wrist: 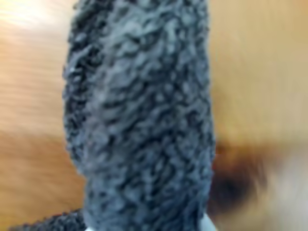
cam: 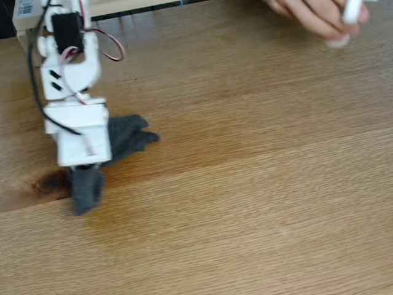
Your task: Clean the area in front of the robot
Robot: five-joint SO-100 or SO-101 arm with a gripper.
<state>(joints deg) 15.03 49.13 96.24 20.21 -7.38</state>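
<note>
The robot [cam: 70, 86], a white arm with black servo blocks and red, black and white wires, reaches down at the left of the honey-brown tabletop [cam: 245, 184] in the fixed view. Its gripper [cam: 86, 175] is hidden under the white wrist block, shut on a dark grey fuzzy cloth [cam: 123, 138] that spreads to the right and trails down below it. The cloth rests on the wood beside a dark knot [cam: 48, 183]. In the wrist view the cloth [wrist: 139, 120] runs up the middle, with a bit of white fingertip [wrist: 206, 225] at the bottom edge and the knot [wrist: 233, 180] blurred to the right.
A person's hand [cam: 313, 18] holding a small white object [cam: 352, 11] hovers over the far right of the table. A pale wooden frame with a barcode sticker [cam: 26, 11] stands behind the arm at the top left. A board seam runs across the tabletop.
</note>
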